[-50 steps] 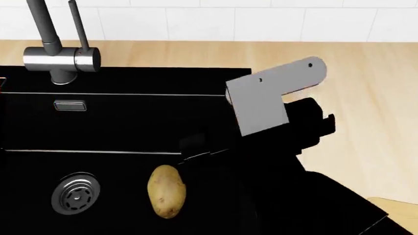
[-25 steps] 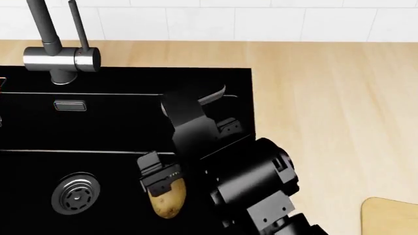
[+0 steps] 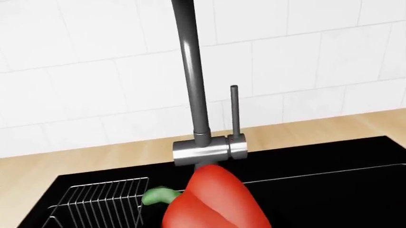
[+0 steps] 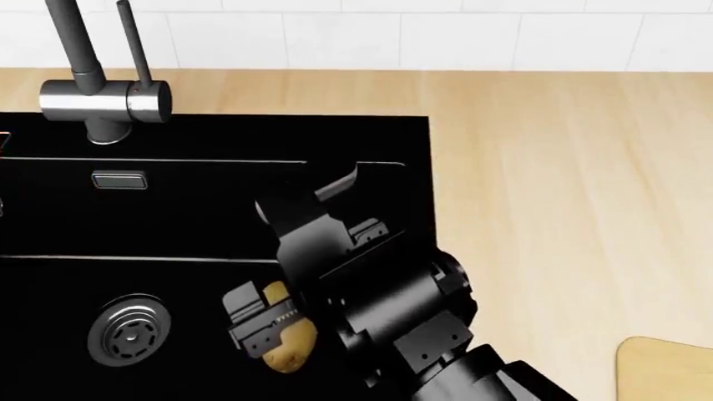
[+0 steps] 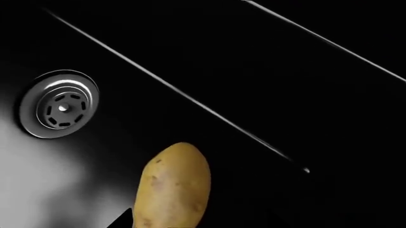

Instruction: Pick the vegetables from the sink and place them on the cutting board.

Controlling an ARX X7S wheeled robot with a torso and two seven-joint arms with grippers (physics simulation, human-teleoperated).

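The tan speckled potato [image 4: 285, 349] lies on the floor of the black sink [image 4: 212, 217], right of the drain; it also shows in the right wrist view [image 5: 172, 187]. My right gripper [image 4: 287, 327] is down in the basin, open, its jaws straddling the potato, with one finger [image 4: 252, 324] at the potato's left side. The red bell pepper [image 3: 212, 202] with its green stem [image 3: 159, 195] fills the spot at my left gripper's jaws, raised in front of the faucet [image 3: 193, 95]. The left fingers are hidden. A corner of the light-wood cutting board [image 4: 672, 368] shows at the bottom right.
The grey faucet [image 4: 103, 96] stands behind the sink, with the steel overflow plate [image 4: 119, 180] and round drain [image 4: 128, 331] below it. A wire rack [image 3: 101, 204] sits in the sink's left part. Pale wooden countertop [image 4: 568, 184] lies right of the sink.
My right arm has swung from above the sink's right rim down into the basin, and its open gripper has lowered around the potato. The potato has not moved.
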